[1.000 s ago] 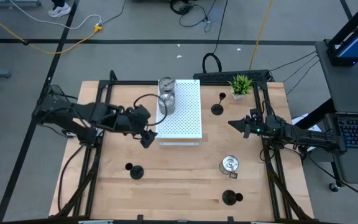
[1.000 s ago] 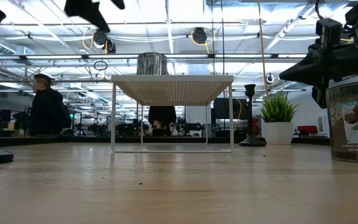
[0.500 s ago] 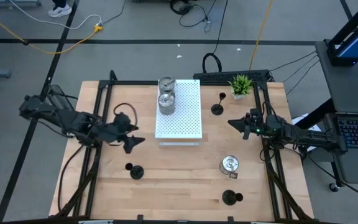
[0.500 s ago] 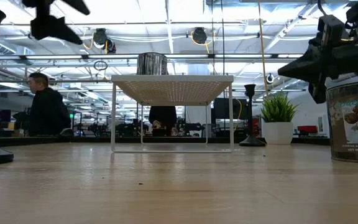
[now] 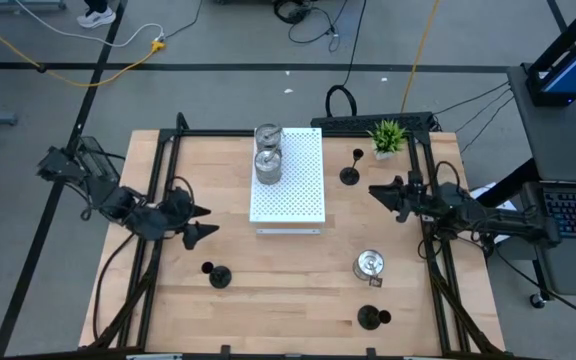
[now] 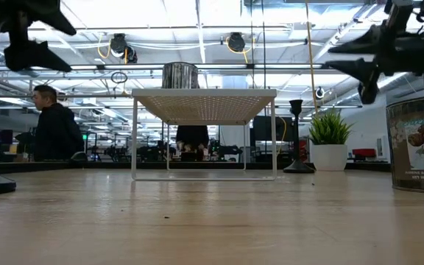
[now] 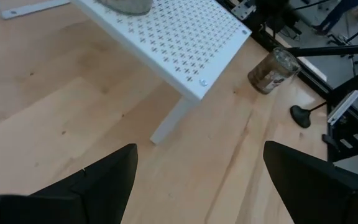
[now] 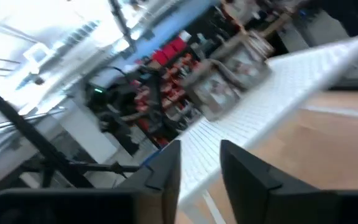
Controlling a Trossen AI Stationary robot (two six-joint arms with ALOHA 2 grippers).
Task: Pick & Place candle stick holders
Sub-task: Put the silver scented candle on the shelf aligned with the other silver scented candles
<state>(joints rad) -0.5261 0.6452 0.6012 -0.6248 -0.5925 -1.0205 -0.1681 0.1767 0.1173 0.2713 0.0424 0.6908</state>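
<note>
Fingers of the left gripper point(image 5: 196, 221) spread wide above bare surface point(image 5: 288, 290); right gripper point(image 5: 376, 191) fingers slightly parted, holding nothing, near the plant point(image 5: 387, 136).

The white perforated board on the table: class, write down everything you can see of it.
The white perforated rectangular board is a flat sheet, metal by its look, dotted with regular small holes. It stands level on thin white legs, raised like a little shelf above the wooden table, near the far middle. Two shiny silver squat round cup holders sit on its far left part, one behind the other. No robot hand touches it.
</note>
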